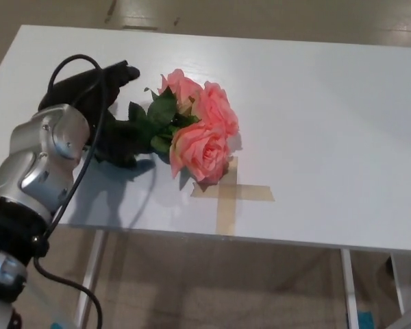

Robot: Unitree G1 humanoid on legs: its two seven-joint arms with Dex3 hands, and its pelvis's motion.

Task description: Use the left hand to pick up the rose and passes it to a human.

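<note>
Left hand (99, 110) is seen at the left of the rose (195, 133), its black fingers set about the leafy stem end; whether they are clamped on the stem cannot be told. The rose is laid on the white desk (329, 123), its pink blooms just above the tape cross (226, 199). If the stem is caught only by leaves, it may be dropped when lifted.

The roses (198, 133) lie on the table (329, 123), blooms toward the right, stems running left under the left hand (103, 110). A tape cross (229, 195) sits on the table just before the blooms, near the front edge
</note>
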